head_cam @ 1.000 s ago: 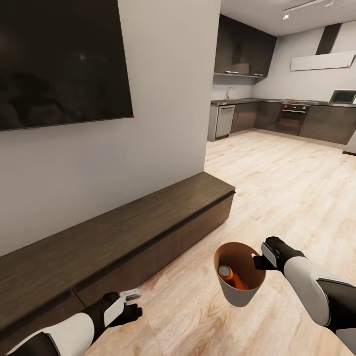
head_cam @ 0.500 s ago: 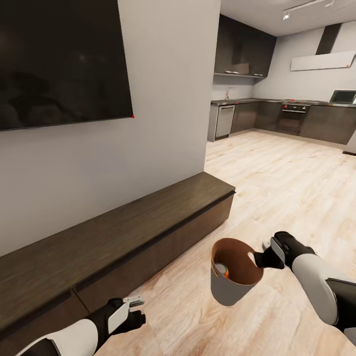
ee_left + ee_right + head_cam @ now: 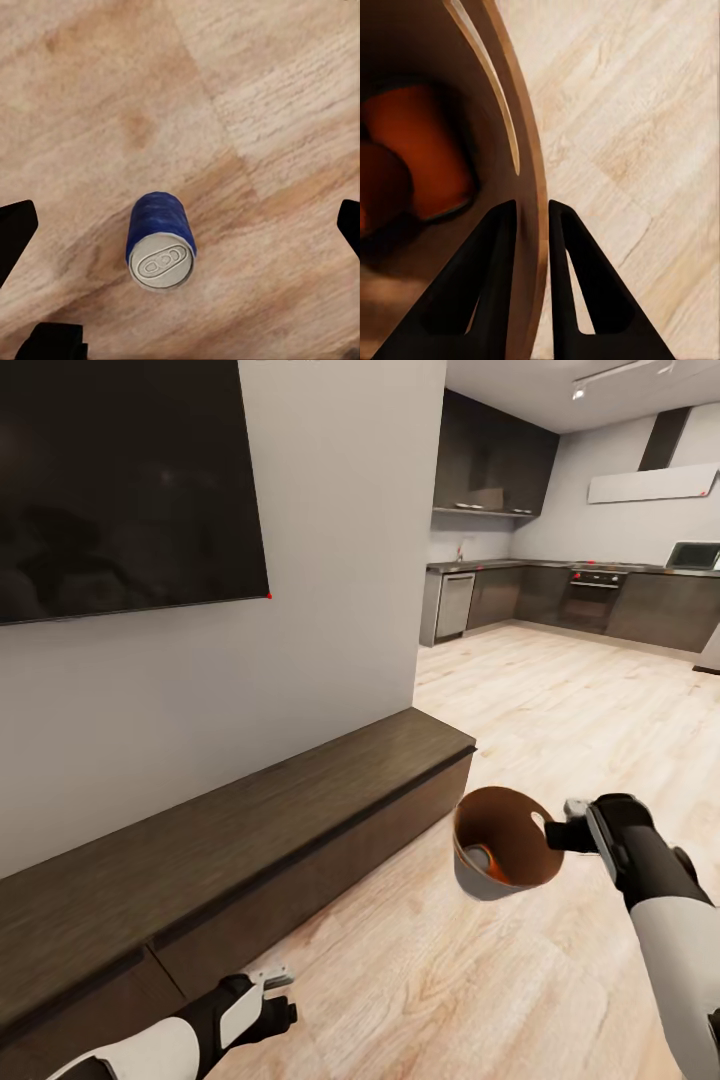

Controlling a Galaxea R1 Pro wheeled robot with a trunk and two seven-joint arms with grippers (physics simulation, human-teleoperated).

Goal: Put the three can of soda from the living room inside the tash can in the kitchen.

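right pincer (image 3: 531, 214) pinches the tapered bin's (image 3: 480, 880) wood-grain rim — two orange cans (image 3: 416, 154) inside; left pincer (image 3: 180, 225) gapes over one blue can (image 3: 160, 240) on plank floor (image 3: 262, 97).

The trash can (image 3: 500, 845) hangs above the floor (image 3: 560, 720), tilted, held at its rim by the right gripper (image 3: 560, 834), in front of the right end of the low cabinet (image 3: 250, 830). Cans (image 3: 416, 161) lie inside it. The cabinet stands against the wall under the TV (image 3: 120, 480). Another can (image 3: 161, 240) stands upright on the floor below the left gripper (image 3: 275, 990). The kitchen (image 3: 560, 595) lies far behind, at the right.
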